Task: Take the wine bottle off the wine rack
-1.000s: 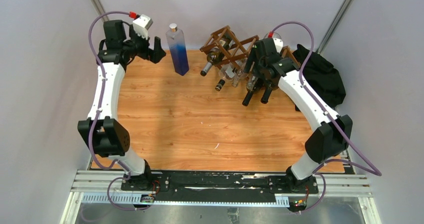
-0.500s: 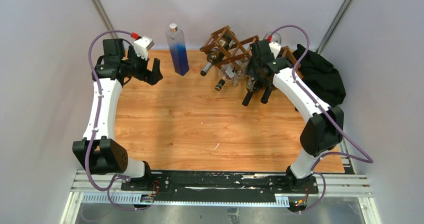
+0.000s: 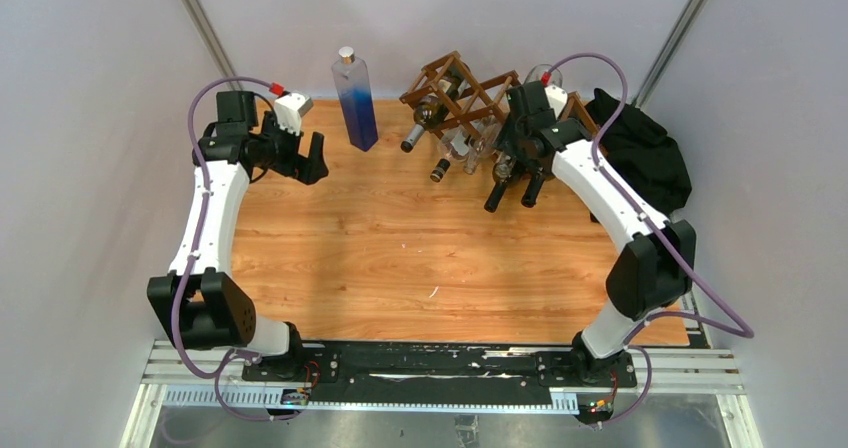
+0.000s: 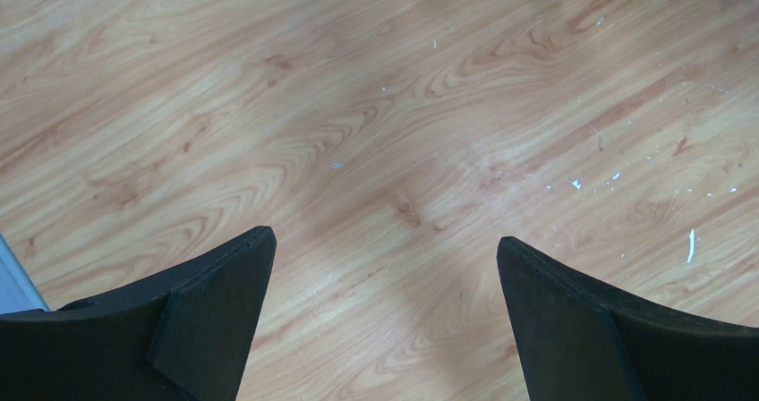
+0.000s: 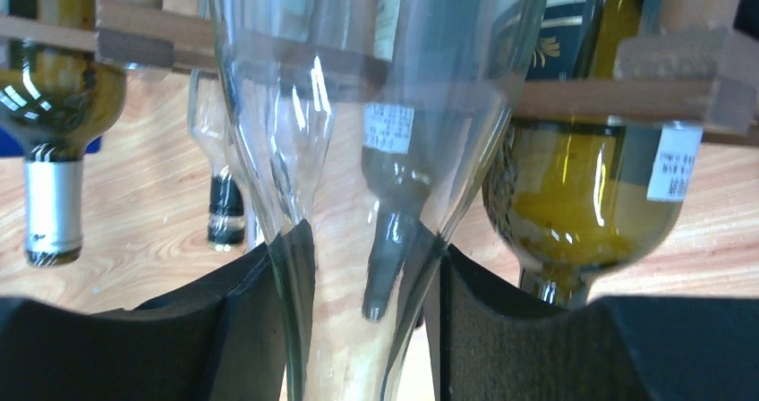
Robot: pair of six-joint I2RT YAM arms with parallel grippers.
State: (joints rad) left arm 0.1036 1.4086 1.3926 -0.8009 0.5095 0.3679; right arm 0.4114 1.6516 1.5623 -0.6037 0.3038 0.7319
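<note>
- Carrying everything here, the wood-grain surface (image 3: 400, 248) has the wine rack (image 3: 455, 76) at its far edge, right of centre. A black cloth heap (image 3: 645, 153) lies just beside the rack on the right.
- The rack's diamond openings hold several bottles lying tilted, with their necks pointing out and down toward the arms.
- A tall blue bottle (image 3: 355, 98) stands upright on the surface, left of the rack and apart from it. It has a silvery cap, and its colour is darkest at the bottom.
- The wine bottle (image 5: 367, 150) in hand is clear glass, lodged in the rack near its right end. It looks empty, since the bottles behind show straight through it.
- Likely handling: it is rigid, smooth and breakable, and probably fairly light if empty. The glossy taper could slip through a loose grip, so the narrow neck below the shoulder seems the natural place to hold.
- The right jaws are clenched on that neck, with a dark pad pressed to each side of the glass.
- The left jaws are spread wide, holding nothing, above bare wood near the blue bottle.
- Two olive-green bottles flank the clear one, one (image 5: 582, 204) on the right and one (image 5: 54, 97) with a silver foil capsule on the left. Their fill cannot be judged.
- A wooden slat crosses the clear bottle's shoulder, so I judge a straight pull along the bottle's axis is the safest way out.
</note>
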